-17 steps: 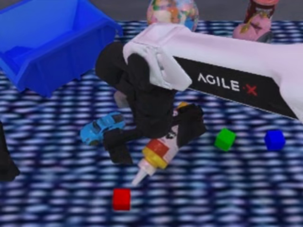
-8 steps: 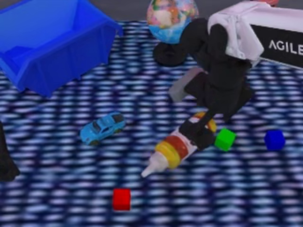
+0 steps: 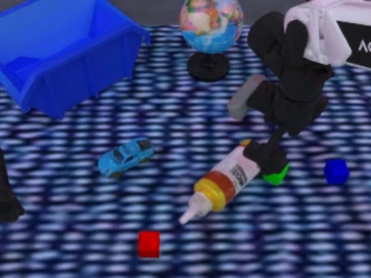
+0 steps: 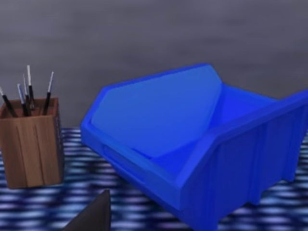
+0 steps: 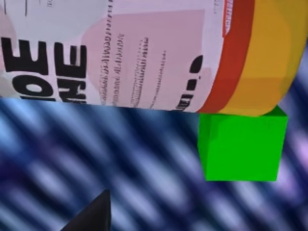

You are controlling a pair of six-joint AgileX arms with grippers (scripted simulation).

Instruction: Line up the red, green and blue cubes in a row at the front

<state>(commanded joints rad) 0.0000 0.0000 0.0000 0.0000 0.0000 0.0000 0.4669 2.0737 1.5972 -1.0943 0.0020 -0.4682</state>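
Note:
The green cube [image 3: 279, 176] lies right of centre, half hidden under my right gripper [image 3: 268, 157], which hangs just over it, open. In the right wrist view the green cube [image 5: 240, 144] sits against the yellow end of a lying bottle [image 5: 144, 53], and one dark fingertip [image 5: 94, 219] shows off to the side of it. The blue cube [image 3: 336, 171] rests farther right. The red cube [image 3: 148, 243] sits near the front, left of centre. My left gripper [image 3: 6, 200] is parked at the left edge, open, with one fingertip [image 4: 96, 216] in its wrist view.
A white bottle [image 3: 223, 182] with a red and yellow cap lies slanted beside the green cube. A light-blue toy car [image 3: 125, 156] stands left of centre. A large blue bin [image 3: 58, 52] fills the back left, a globe [image 3: 210, 23] the back middle, and a wooden pen holder [image 4: 30, 142] stands beside the bin.
My right arm has swung from the table's middle to the right and come down over the green cube. The bottle has shifted a little to the right. The cubes have not moved.

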